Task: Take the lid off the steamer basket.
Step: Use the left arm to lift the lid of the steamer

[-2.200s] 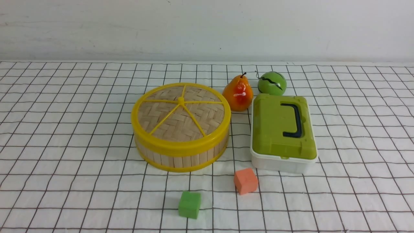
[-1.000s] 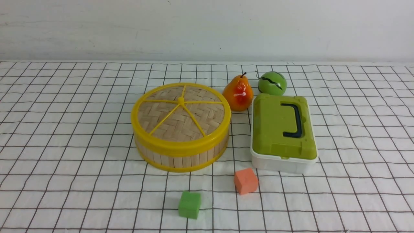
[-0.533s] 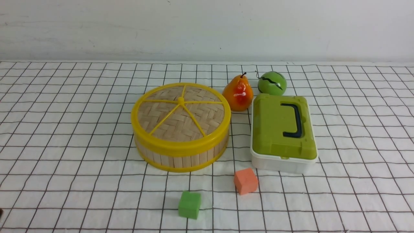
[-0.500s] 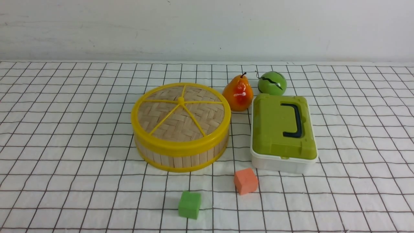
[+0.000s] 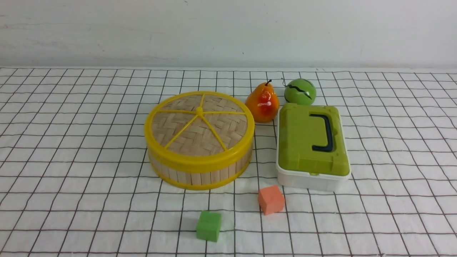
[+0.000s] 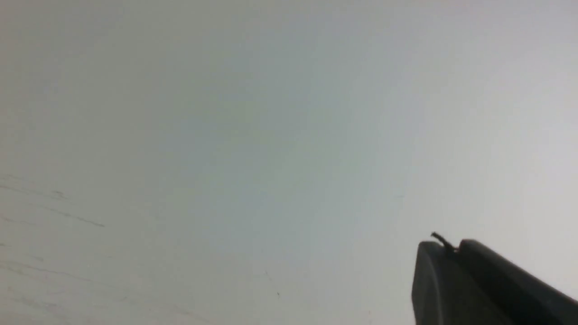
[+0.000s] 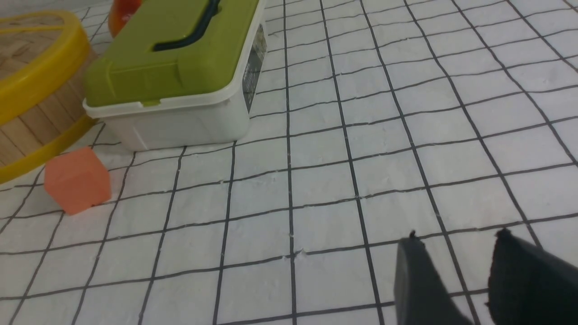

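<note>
The lid [image 5: 199, 125], a woven-bamboo disc with a thick yellow rim and thin yellow spokes, sits flat on the steamer basket [image 5: 200, 175] at the middle of the checked cloth. An edge of the lid [image 7: 43, 72] and basket [image 7: 27, 131] shows in the right wrist view. Neither gripper appears in the front view. My left gripper [image 6: 451, 247] is shut and empty, facing a blank grey-white surface. My right gripper [image 7: 458, 237] is open and empty, low over the cloth to the right of the basket and apart from it.
A white box with a green lid and dark handle [image 5: 312, 142] stands right of the basket and shows in the right wrist view [image 7: 180, 67]. A pear [image 5: 263, 103] and green ball [image 5: 300, 91] sit behind. An orange cube [image 5: 271, 199] and green cube [image 5: 208, 225] lie in front.
A small dark bit showed briefly at the front view's bottom left edge and is gone. The lid, basket and other objects have not moved.
</note>
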Motion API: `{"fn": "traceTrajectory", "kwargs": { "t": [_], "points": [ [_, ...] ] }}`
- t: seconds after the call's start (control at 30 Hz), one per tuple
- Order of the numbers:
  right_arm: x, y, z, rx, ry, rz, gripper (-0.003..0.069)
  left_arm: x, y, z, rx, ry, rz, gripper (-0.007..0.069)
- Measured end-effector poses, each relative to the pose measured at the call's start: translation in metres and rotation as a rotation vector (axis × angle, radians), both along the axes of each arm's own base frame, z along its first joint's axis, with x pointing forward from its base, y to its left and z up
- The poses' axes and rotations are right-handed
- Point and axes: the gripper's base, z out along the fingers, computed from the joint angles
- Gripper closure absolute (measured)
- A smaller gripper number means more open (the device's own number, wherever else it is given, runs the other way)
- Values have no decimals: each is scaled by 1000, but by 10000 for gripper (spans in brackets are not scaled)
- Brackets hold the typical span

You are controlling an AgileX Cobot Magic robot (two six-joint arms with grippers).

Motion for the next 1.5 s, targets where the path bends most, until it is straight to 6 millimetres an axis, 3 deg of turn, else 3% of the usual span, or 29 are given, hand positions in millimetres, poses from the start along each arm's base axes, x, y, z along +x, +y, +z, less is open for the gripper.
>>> {"fn": "traceTrajectory", "kwargs": {
  "t": [0.13, 0.2, 0.23, 0.3, 0.4, 0.43, 0.47, 0.57, 0.7, 0.83, 0.93, 0.97, 1.03, 1.2, 1.3, 1.4, 1.5],
  "points": [
    [0, 0, 0, 0, 0, 0, 419, 3, -3, 50, 100, 227, -1, 637],
    [0, 0, 0, 0, 0, 0, 419, 16, -5, 56, 129, 355, -3, 637],
    [0, 0, 0, 0, 0, 0, 419, 32, -6, 59, 158, 501, -6, 637],
    [0, 0, 0, 0, 0, 0, 419, 47, -8, 57, 178, 625, -10, 637],
    [0, 0, 0, 0, 0, 0, 419, 96, -14, 35, 202, 933, -36, 637],
    [0, 0, 0, 0, 0, 0, 419, 99, -15, 33, 200, 948, -39, 637],
    [0, 0, 0, 0, 0, 0, 419, 122, -20, 20, 157, 1065, -81, 637],
    [0, 0, 0, 0, 0, 0, 419, 153, -35, 7, 85, 1184, -195, 637],
    [0, 0, 0, 0, 0, 0, 419, 194, -61, 7, 91, 1251, -376, 637],
    [0, 0, 0, 0, 0, 0, 419, 246, -96, 15, 204, 1302, -518, 637],
    [0, 0, 0, 0, 0, 0, 419, 291, -121, 15, 327, 1353, -505, 637],
    [0, 0, 0, 0, 0, 0, 419, 294, -122, 15, 327, 1351, -505, 637],
    [0, 0, 0, 0, 0, 0, 419, 327, -138, 11, 397, 1401, -452, 637],
    [0, 0, 0, 0, 0, 0, 419, 379, -162, 2, 500, 1461, -348, 624],
    [0, 0, 0, 0, 0, 0, 419, 399, -170, -1, 519, 1471, -327, 570],
    [0, 0, 0, 0, 0, 0, 419, 420, -177, -14, 537, 1491, -321, 445],
    [0, 0, 0, 0, 0, 0, 419, 429, -180, -20, 547, 1490, -316, 370]
  ]
}}
